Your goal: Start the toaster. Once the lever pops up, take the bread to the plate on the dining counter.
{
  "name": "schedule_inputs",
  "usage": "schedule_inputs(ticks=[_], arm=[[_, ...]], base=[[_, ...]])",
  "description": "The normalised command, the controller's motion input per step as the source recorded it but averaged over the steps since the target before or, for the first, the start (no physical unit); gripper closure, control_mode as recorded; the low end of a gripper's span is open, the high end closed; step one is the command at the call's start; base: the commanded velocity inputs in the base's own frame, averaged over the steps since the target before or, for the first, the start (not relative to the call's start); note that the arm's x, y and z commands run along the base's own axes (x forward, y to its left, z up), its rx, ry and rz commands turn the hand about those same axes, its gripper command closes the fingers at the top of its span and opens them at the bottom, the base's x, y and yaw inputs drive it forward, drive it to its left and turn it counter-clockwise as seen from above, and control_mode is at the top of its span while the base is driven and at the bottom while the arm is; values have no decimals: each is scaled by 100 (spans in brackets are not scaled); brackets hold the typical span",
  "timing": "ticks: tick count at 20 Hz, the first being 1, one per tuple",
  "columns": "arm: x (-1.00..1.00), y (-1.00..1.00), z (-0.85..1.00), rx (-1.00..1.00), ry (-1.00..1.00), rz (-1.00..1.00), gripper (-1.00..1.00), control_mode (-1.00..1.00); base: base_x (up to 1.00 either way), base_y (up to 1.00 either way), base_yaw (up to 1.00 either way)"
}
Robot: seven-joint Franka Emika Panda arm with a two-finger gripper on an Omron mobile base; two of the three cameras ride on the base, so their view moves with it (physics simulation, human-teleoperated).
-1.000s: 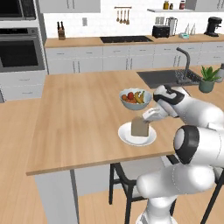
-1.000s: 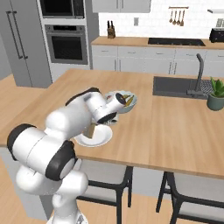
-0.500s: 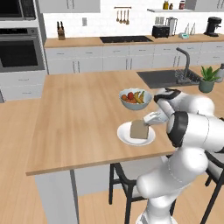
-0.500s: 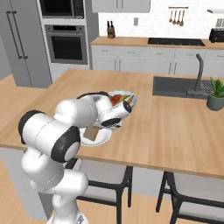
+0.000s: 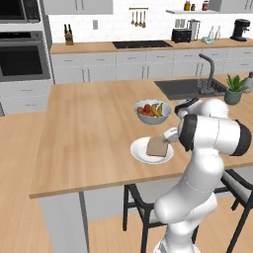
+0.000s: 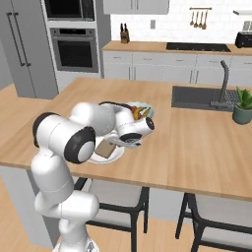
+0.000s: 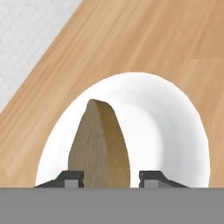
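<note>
One square brown toasted bread slice (image 7: 99,146) stands between dark fingertips of two-finger gripper (image 7: 110,178), over round white plate (image 7: 175,131) on light-wood dining counter (image 5: 84,128). Jaws narrowly parted, gap on right; slice's long axis runs straight ahead of gripper.

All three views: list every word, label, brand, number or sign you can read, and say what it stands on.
None can be read anywhere.
The toaster: pale marks on its front are too small and blurred to read.
The oven: no readable display or brand.
The plate, the bread and the dining counter: plain, no print.
</note>
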Motion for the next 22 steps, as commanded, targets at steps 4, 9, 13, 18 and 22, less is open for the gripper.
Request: schedule_inputs(ticks=[4,9,13,18,22], arm=[[0,0,0,-9,0,-12,-100,-100],[0,0,-1,-23,0,-18,-100,-100],[0,8,0,-30,0,-24,-100,-100],[0,30,-12,-25,5,-22,-100,-100],[0,64,-18,-20,12,-17,-100,-100]], base=[[0,0,0],[0,0,0],[0,0,0],[0,0,0],[0,0,0]])
